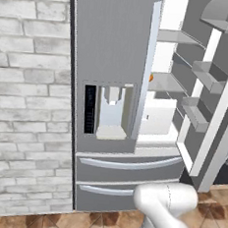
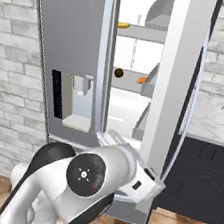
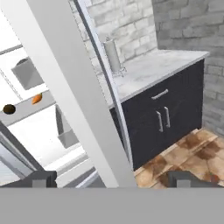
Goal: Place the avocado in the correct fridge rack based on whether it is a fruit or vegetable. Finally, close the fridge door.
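Observation:
The avocado is a small dark oval lying on the fridge rack, left of a small orange item. In the hand view the avocado and the orange item rest on that same rack at the far left. My gripper is open, holds nothing, and sits low by the open right fridge door, whose edge runs up between the fingertips. The rack also shows in the left base view, where the avocado is hidden behind the shut left door.
A yellow banana lies on the shelf above. The open door carries grey bins. Right of it stand dark cabinets under a marble counter with a metal canister. Fridge drawers are below.

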